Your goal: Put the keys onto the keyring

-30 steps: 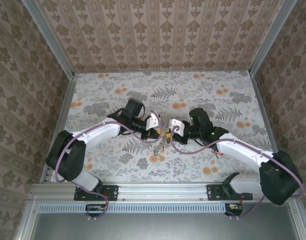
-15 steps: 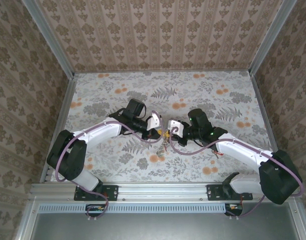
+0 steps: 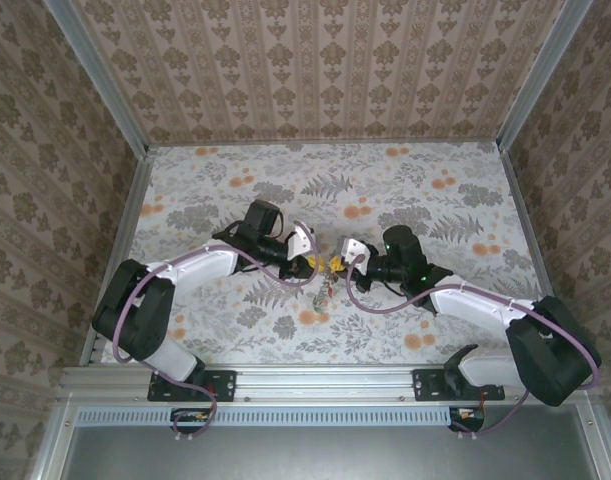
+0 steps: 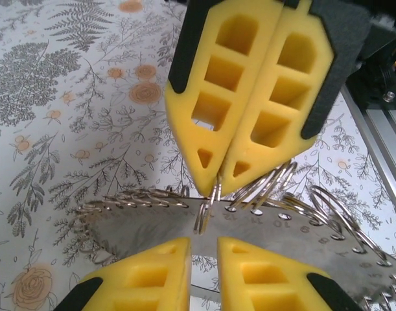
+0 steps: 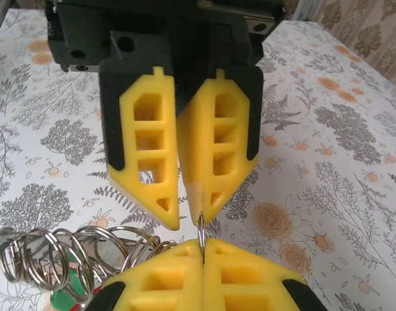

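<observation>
Grippers tip to tip, keyring between them

The right gripper [image 4: 214, 184] is clamped on one small ring [image 4: 202, 217] at the rim of the keyring [image 4: 146, 227]. The keyring's band runs crosswise, just past the left gripper [image 4: 204, 245]. The left jaws stand narrowly apart, holding nothing, and the pinched ring lines up with their gap.

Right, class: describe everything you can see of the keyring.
The keyring is a flat silvery metal band stamped with small numbers, its edges fringed with thin wire rings. The right hand pinches one small ring on its edge; the left hand stands slightly open beside it. It lies roughly level between them.
</observation>
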